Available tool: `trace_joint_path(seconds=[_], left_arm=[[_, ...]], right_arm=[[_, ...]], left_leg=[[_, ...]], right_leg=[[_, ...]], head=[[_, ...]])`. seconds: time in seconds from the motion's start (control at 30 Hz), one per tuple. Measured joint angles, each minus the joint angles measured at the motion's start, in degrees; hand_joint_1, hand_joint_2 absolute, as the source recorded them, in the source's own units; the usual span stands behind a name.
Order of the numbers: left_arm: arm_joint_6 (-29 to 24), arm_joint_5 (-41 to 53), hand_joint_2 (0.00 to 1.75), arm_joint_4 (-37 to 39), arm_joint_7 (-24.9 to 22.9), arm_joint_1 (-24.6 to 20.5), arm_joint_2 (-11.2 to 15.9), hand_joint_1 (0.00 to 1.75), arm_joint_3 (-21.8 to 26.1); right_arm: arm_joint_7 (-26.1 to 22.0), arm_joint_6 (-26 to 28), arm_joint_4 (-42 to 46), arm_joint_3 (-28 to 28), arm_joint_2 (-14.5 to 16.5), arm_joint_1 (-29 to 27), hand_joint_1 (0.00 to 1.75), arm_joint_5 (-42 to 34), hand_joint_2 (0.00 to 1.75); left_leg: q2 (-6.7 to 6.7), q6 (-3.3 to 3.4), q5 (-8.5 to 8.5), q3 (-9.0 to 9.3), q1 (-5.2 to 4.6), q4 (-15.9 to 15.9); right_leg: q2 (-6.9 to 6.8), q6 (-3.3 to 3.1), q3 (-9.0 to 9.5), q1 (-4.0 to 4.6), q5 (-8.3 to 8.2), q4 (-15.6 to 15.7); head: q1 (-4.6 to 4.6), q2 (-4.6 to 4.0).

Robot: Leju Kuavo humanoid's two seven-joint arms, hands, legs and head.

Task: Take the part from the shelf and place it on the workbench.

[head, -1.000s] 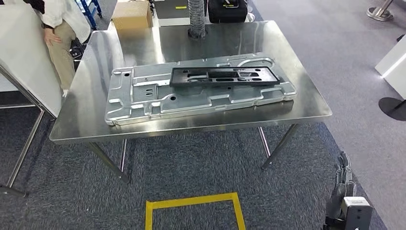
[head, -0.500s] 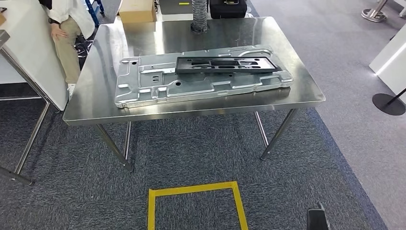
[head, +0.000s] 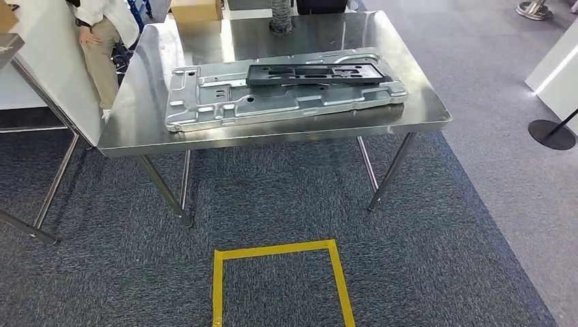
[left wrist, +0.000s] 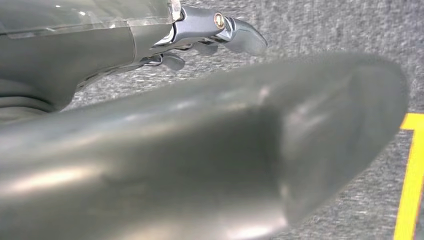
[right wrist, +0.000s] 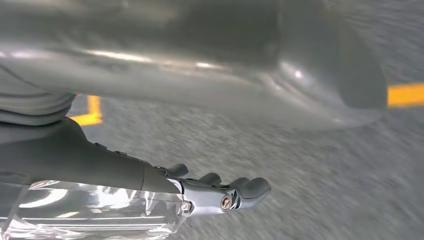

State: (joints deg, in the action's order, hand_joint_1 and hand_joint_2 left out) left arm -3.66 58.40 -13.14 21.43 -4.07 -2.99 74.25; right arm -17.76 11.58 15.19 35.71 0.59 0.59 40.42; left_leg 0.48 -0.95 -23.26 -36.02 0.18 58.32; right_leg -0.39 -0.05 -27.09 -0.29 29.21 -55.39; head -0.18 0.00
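Note:
A flat black part with cut-outs lies on top of a large silver stamped panel. Both rest on the steel workbench in the upper half of the head view. My left hand hangs over grey carpet near a strip of yellow tape, fingers apart, holding nothing. In the right wrist view my right hand also hangs above the carpet, fingers stretched out and empty.
A yellow tape square marks the carpet in front of the bench. A person sits at the bench's far left corner beside a white panel. A cardboard box and a grey hose sit behind. A stanchion base stands at the right.
The whole picture has shifted: the camera has moved, and the bench now sits higher and more to the centre. My right hand has dropped out of the head view's lower right corner.

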Motion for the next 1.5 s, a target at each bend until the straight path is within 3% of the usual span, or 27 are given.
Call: trace_joint_path(seconds=[0.07, 0.13, 0.17, 0.2, 0.23, 0.3, 0.37, 0.4, 0.47, 0.5, 0.57, 0.63, 0.67, 0.7, 0.73, 0.8, 0.87, 0.9, 1.0, 1.07, 1.13, 1.2, 1.23, 1.3, 1.37, 1.43, 1.5], left_arm=[[0.1, 0.3, 0.00, 0.0, 0.1, 0.2, 0.0, 0.00, 0.0], [0.3, 0.6, 0.00, 0.0, 0.2, 0.2, 0.0, 0.00, -0.1], [0.5, 0.8, 0.00, 0.0, 0.2, 0.2, 0.0, 0.00, -0.1], [0.7, 0.9, 0.00, 0.0, 0.2, 0.2, 0.0, 0.00, -0.1], [0.9, 1.0, 0.00, 0.0, 0.2, 0.2, 0.0, 0.00, -0.1], [1.2, 1.3, 0.00, 0.0, 0.2, 0.0, 0.1, 0.00, -0.2], [1.5, 1.5, 0.00, 0.0, 0.2, -0.5, 0.1, 0.00, -0.3], [1.6, 1.7, 0.00, 0.0, 0.1, -0.7, 0.1, 0.00, -0.3], [1.4, 2.0, 0.00, 0.0, -0.1, -0.8, 0.0, 0.00, -0.6], [1.3, 2.1, 0.00, 0.1, -0.3, -0.6, -0.1, 0.00, -0.6], [0.8, 2.2, 0.00, 0.1, -0.7, -0.5, -0.2, 0.00, -0.8], [0.5, 2.3, 0.00, 0.1, -1.7, -0.4, -0.2, 0.00, -1.0], [0.3, 2.3, 0.00, 0.1, -2.2, -0.4, -0.2, 0.00, -1.0], [0.2, 2.3, 0.00, 0.1, -2.6, -0.3, -0.2, 0.00, -1.0], [0.1, 2.3, 0.00, 0.1, -2.9, -0.3, -0.2, 0.00, -1.0], [0.0, 2.3, 0.00, 0.1, -3.2, -0.4, -0.3, 0.00, -1.0], [0.0, 2.3, 0.00, 0.1, -3.2, -0.5, -0.3, 0.00, -1.1], [0.0, 2.3, 0.00, 0.1, -3.1, -0.5, -0.3, 0.00, -1.1], [0.0, 2.3, 0.00, 0.1, -3.0, -0.5, -0.3, 0.00, -1.1], [0.0, 2.3, 0.00, 0.1, -3.1, -0.5, -0.4, 0.00, -1.1], [-0.1, 2.3, 0.00, 0.1, -3.2, -0.4, -0.4, 0.00, -1.1], [-0.1, 2.3, 0.00, 0.1, -3.3, -0.3, -0.4, 0.00, -1.1], [-0.1, 2.3, 0.00, 0.1, -3.3, -0.3, -0.4, 0.00, -1.1], [-0.1, 2.3, 0.00, 0.1, -3.2, -0.3, -0.4, 0.00, -1.1], [-0.1, 2.2, 0.87, 0.2, -3.2, -0.3, -0.5, 0.00, -1.1], [-0.2, 2.1, 1.75, 0.2, -3.1, -0.3, -0.5, 0.00, -1.1], [-0.2, 2.0, 1.75, 0.2, -2.9, -0.3, -0.5, 0.00, -1.1]], right_arm=[[2.4, -1.6, -1.0, -0.2, 0.0, 0.1, 0.00, 0.6, 0.00], [4.5, -3.3, -1.7, -0.3, 0.1, 0.0, 0.00, 0.8, 0.00], [5.7, -4.3, -2.1, -0.3, 0.1, 0.0, 0.00, 0.8, 0.00], [6.9, -5.3, -2.4, -0.4, 0.1, 0.0, 0.00, 1.0, 0.00], [8.1, -6.4, -2.6, -0.4, 0.1, 0.0, 0.00, 1.1, 0.00], [10.5, -8.4, -3.0, -0.4, 0.2, 0.1, 0.00, 1.4, 0.00], [13.2, -10.5, -3.4, -0.5, 0.3, 0.2, 0.00, 1.5, 0.00], [14.7, -11.5, -3.5, -0.5, 0.4, 0.3, 0.00, 1.4, 0.00], [17.3, -13.4, -3.7, -0.5, 0.4, 0.3, 0.00, 1.4, 0.00], [18.2, -14.1, -3.8, -0.5, 0.4, 0.3, 0.00, 1.3, 0.00], [19.2, -14.7, -3.9, -0.5, 0.4, 0.2, 0.00, 1.3, 0.00], [19.5, -14.8, -4.0, -0.5, 0.5, 0.0, 0.00, 1.3, 0.00], [19.5, -14.8, -4.0, -0.5, 0.5, 0.0, 0.00, 1.3, 0.00], [19.5, -14.8, -4.0, -0.5, 0.5, 0.0, 0.00, 1.3, 0.00], [19.5, -14.8, -4.0, -0.5, 0.5, 0.0, 0.00, 1.3, 0.00], [19.5, -14.8, -4.1, -0.5, 0.5, 0.0, 0.00, 1.3, 0.00], [19.6, -14.9, -4.1, -0.5, 0.5, 0.1, 0.00, 1.3, 0.00], [19.6, -14.9, -4.1, -0.4, 0.6, 0.2, 0.00, 1.2, 0.44], [19.7, -14.9, -4.1, -0.2, 0.6, 0.2, 0.00, 0.9, 1.75], [19.9, -14.9, -4.1, 0.0, 0.6, 0.2, 0.00, 0.7, 1.75], [19.9, -14.8, -4.1, 0.1, 0.6, 0.1, 0.00, 0.6, 1.75], [20.0, -14.8, -4.1, 0.1, 0.6, 0.0, 0.00, 0.5, 1.75], [20.0, -14.8, -4.1, 0.1, 0.6, 0.0, 0.00, 0.4, 1.75], [20.3, -14.7, -4.1, 0.2, 0.6, -0.1, 0.00, 0.3, 1.75], [20.7, -14.4, -4.1, 0.4, 0.5, 0.0, 0.00, 0.3, 1.75], [21.0, -14.1, -4.1, 0.6, 0.3, 0.1, 0.00, 0.5, 0.87], [21.0, -13.7, -4.1, 0.7, 0.3, 0.1, 0.00, 0.8, 0.00]], left_leg=[[-0.09, -0.41, -5.37, -1.55, 0.18, 4.7], [-0.09, -0.72, -10.75, -2.99, 0.24, 12.0], [-0.09, -0.79, -11.53, -3.03, 0.25, 14.9], [-0.09, -0.79, -10.83, -2.28, 0.25, 16.1], [-0.09, -0.71, -9.23, -0.73, 0.24, 15.6], [-0.10, -0.21, -6.88, 5.29, 0.13, 9.2], [-0.11, 0.50, -8.29, 11.32, -0.15, 0.5], [-0.11, 0.88, -9.31, 12.83, -0.33, -2.3], [-0.01, 1.65, -9.30, 12.80, -0.37, -3.8], [0.09, 2.07, -8.69, 12.47, -0.29, -4.0], [0.26, 2.69, -7.27, 11.44, -0.06, -4.3], [0.28, 2.83, -6.13, 10.02, -0.05, -4.2], [0.30, 2.72, -5.63, 9.27, -0.03, -4.1], [0.32, 2.58, -5.20, 8.56, 0.01, -3.9], [0.34, 2.42, -4.86, 7.91, 0.09, -3.7], [0.34, 2.00, -4.45, 6.99, 0.24, -3.0], [0.32, 1.39, -4.25, 6.34, 0.19, -2.3], [0.31, 1.03, -4.16, 6.16, 0.12, -2.1], [0.22, -0.05, -4.37, 5.73, 0.17, -1.5], [0.09, -0.55, -7.28, 3.98, 0.38, 2.6], [0.06, -0.87, -11.68, 0.53, 0.48, 10.6], [0.06, -0.92, -12.96, -1.34, 0.49, 15.5], [0.05, -0.79, -11.81, -0.63, 0.48, 14.6], [0.03, -0.68, -7.92, 3.45, 0.62, 7.1], [-0.12, -0.61, -6.15, 6.77, 0.79, 0.2], [-0.25, -0.16, -6.28, 7.30, 0.73, -1.4], [-0.25, 0.25, -6.15, 7.11, 0.51, -1.2]], right_leg=[[-0.21, -0.80, -1.61, -0.05, -1.46, 0.1], [-0.24, -1.08, -3.45, 0.19, -2.84, 0.0], [-0.25, -1.11, -4.42, 0.31, -3.54, -0.1], [-0.26, -1.09, -5.46, 0.41, -4.21, -0.3], [-0.26, -1.03, -6.49, 0.48, -4.82, -0.5], [-0.24, -0.80, -8.51, 0.63, -5.99, -1.3], [-0.30, -0.32, -9.70, 0.77, -6.96, -2.0], [-0.38, 0.01, -9.96, 0.76, -7.45, -2.1], [-0.45, 0.71, -10.21, 0.63, -8.36, -1.9], [-0.34, 1.08, -10.41, 0.51, -7.85, -2.2], [-0.06, 1.86, -11.60, 0.17, -3.70, -5.6], [0.07, 2.69, -13.58, -0.20, 1.76, -13.0], [0.08, 3.04, -14.17, -0.40, 2.87, -16.3], [0.08, 3.29, -13.96, -0.61, 2.65, -18.0], [0.08, 3.47, -12.58, -0.83, 1.52, -17.4], [0.08, 3.59, -6.69, -1.18, -0.59, -10.0], [0.25, 3.04, -1.69, -1.10, -0.66, -2.6], [0.34, 2.53, -0.75, -0.96, -0.29, -1.0], [0.33, 0.80, -1.06, -0.85, -0.49, -0.3], [0.16, -0.12, -1.39, -0.89, -1.04, 0.0], [0.10, -0.60, -2.00, -0.58, -1.39, -0.1], [0.12, -0.75, -2.46, -0.26, -1.61, -0.2], [0.15, -0.75, -2.54, -0.14, -1.65, -0.3], [0.21, -0.69, -2.56, 0.02, -1.62, -0.6], [0.33, -0.55, -2.88, 0.45, -1.36, -1.4], [0.42, -0.38, -3.29, 0.90, -1.22, -1.9], [0.42, -0.16, -3.40, 0.85, -1.36, -1.9]], head=[[-0.26, -0.01], [-0.41, -0.02], [-0.38, -0.02], [-0.40, -0.02], [-0.40, -0.02], [-0.41, -0.01], [-0.36, 0.00], [-0.34, 0.00], [-0.39, -0.01], [-0.44, -0.02], [-0.39, -0.02], [-0.20, -0.01], [-0.21, -0.02], [-0.21, -0.01], [-0.21, -0.02], [-0.20, 0.00], [-0.23, 0.00], [-0.23, 0.00], [-0.31, -0.01], [-0.54, -0.02], [-0.71, -0.02], [-0.71, -0.02], [-0.71, -0.02], [-0.70, -0.02], [-0.71, -0.02], [-0.64, -0.02], [-0.55, -0.01]])
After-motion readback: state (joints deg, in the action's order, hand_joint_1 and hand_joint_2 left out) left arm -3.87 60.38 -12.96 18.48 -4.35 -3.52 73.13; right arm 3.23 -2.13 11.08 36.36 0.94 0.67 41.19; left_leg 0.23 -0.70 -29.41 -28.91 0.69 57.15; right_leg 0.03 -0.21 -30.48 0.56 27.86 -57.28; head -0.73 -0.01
